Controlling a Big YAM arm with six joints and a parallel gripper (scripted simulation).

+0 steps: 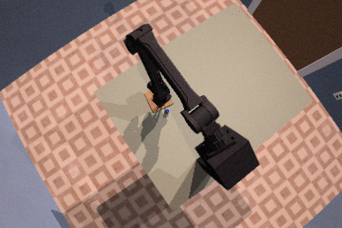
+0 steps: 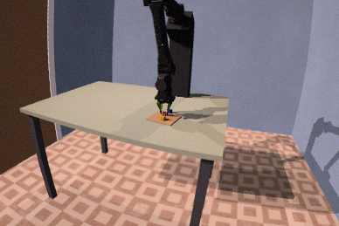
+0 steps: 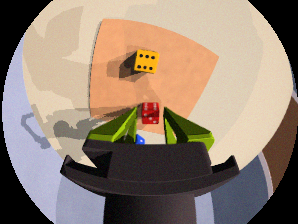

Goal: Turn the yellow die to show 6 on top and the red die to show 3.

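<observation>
The orange mat (image 3: 153, 75) lies flat on the table. The yellow die (image 3: 147, 62) sits on the mat's far part, flat, with several dark pips on the face turned toward the wrist camera. The red die (image 3: 150, 115) rests on the mat's near edge, between my green fingers. My gripper (image 3: 150, 111) points straight down over it, and the fingers stand a little apart from its sides, so it is open. The blue die (image 3: 140, 139) peeks out under the fingers, close behind the red die. In the top view it (image 1: 167, 112) lies just off the mat (image 1: 154, 105).
The arm's base (image 1: 226, 158) stands at the middle of one of the table's long edges. The table edge lies well away from the mat (image 2: 166, 119) on all sides.
</observation>
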